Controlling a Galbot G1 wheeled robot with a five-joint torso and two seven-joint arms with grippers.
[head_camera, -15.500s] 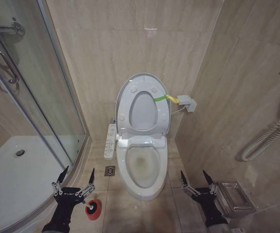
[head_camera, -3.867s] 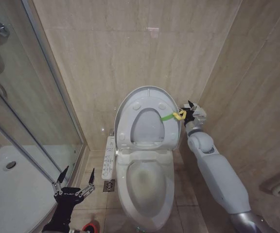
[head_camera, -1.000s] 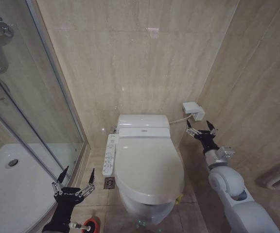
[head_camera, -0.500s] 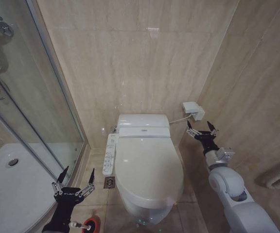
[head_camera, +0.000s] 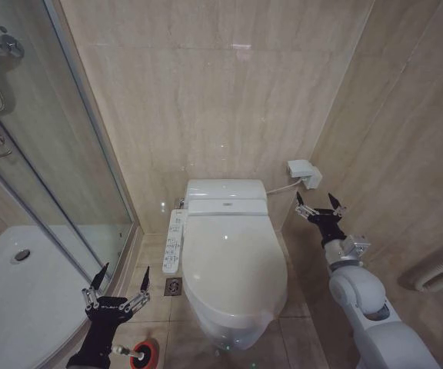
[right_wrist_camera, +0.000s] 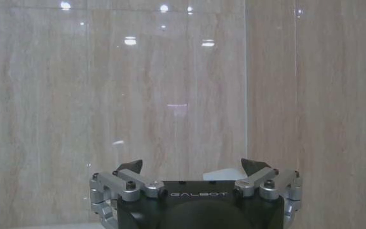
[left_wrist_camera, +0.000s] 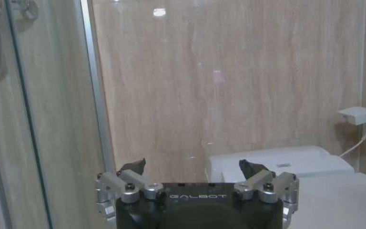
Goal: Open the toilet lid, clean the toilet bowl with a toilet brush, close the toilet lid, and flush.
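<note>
Little has shifted: the glossy white oval toilet lid (head_camera: 233, 257) stays shut; right gripper (head_camera: 319, 204) hovers right, spread empty; left gripper (head_camera: 119, 278) parked, spread empty.

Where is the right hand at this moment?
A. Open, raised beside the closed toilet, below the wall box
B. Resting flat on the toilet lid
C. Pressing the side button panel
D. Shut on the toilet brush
A: the right hand is open in the air beside the closed toilet lid, just below the white wall box, holding nothing.

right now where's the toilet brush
In the head view the toilet brush stands on the floor at the bottom edge, left of the toilet bowl, just beside the left end effector.
</note>
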